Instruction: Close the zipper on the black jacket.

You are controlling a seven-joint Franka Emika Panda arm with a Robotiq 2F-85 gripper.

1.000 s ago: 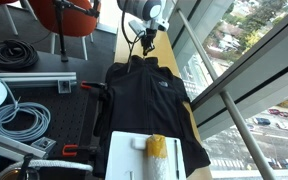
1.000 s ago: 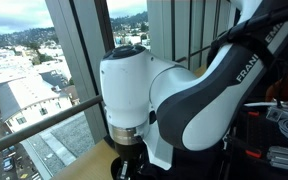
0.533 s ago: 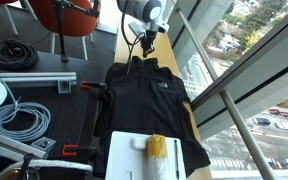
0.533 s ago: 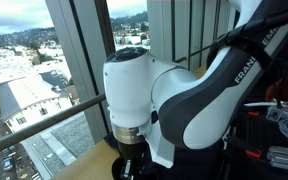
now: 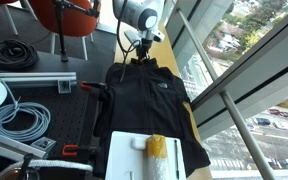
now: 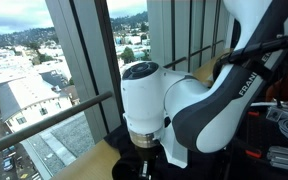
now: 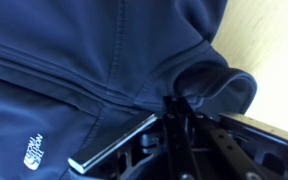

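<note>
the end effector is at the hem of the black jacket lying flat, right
No: the end effector is at the collar of the black jacket, not its hem, as an exterior view shows. The jacket does lie flat.

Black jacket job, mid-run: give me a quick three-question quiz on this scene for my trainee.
1. True or false: the gripper is at the hem of the black jacket.
2. What lies on the white board? A) a yellow object B) a red mug C) scissors
3. Fill in: the chest logo is ____ in colour.
Key: 1 false, it is at the collar; 2 A; 3 white.
</note>
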